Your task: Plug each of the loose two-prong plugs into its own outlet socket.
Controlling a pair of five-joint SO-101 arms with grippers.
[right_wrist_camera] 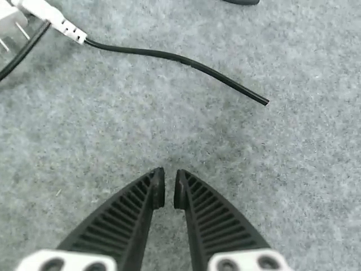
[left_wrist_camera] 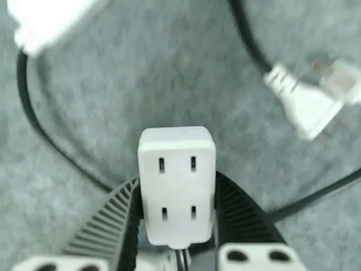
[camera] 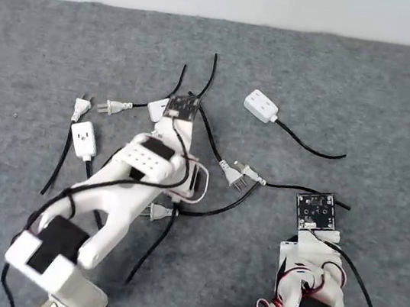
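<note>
Outlet socket [left_wrist_camera: 176, 180] clamped in the left gripper [left_wrist_camera: 176, 192], slots facing out; the nearest loose plug [left_wrist_camera: 302, 107] lies near the socket, its long axis slanted across it, while the right gripper [right_wrist_camera: 169, 189], nearly closed and empty, waits well apart from the socket

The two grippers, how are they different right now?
The left gripper is shut on a white outlet block; the right gripper is shut on nothing. The left gripper has a plug lying close by; the right gripper is over bare grey mat, with a loose cord end beyond its tips. Both have black ribbed fingers.
</note>
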